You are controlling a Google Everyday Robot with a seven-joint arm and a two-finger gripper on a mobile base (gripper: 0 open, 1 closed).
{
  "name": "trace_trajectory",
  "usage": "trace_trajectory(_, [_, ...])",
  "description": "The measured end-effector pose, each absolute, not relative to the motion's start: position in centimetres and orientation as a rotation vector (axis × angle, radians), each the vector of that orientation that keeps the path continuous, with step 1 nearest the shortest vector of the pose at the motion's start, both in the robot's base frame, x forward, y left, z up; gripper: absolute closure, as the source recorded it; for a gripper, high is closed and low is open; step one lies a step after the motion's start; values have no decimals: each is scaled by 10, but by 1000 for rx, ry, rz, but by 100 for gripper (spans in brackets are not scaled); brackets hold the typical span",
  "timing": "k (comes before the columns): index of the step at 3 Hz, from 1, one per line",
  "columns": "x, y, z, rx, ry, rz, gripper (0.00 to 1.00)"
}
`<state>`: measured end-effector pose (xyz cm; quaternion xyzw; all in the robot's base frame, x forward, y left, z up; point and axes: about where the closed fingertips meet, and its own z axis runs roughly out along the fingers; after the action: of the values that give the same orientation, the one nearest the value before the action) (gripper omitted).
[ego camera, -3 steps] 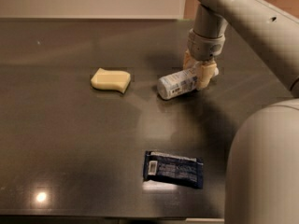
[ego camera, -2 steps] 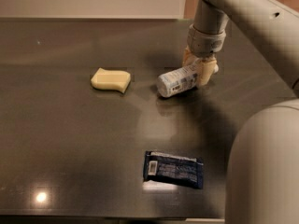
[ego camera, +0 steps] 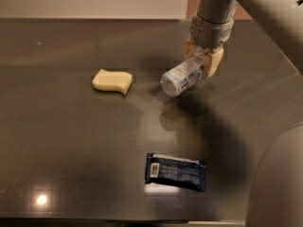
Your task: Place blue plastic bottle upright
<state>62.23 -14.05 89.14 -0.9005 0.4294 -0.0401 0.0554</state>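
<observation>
I have the gripper point(ego camera: 203, 63) pinching the bottle point(ego camera: 182, 77), tilted, near the far right corner of the tabletop point(ego camera: 71, 141).

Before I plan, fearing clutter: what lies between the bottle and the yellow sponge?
Camera view: only bare table. The end effector, at the back right, grips the blue plastic bottle.

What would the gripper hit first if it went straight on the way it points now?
The gripper, jaws shut on the tilted blue plastic bottle, points down; the dark tabletop beneath looks first, probably touched by the bottle's low end. Height above it is unclear.
</observation>
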Motion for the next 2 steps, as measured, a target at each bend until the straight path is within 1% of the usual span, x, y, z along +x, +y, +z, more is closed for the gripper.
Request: trace_trajectory(2, [613, -126, 925, -2845, 882, -323, 100])
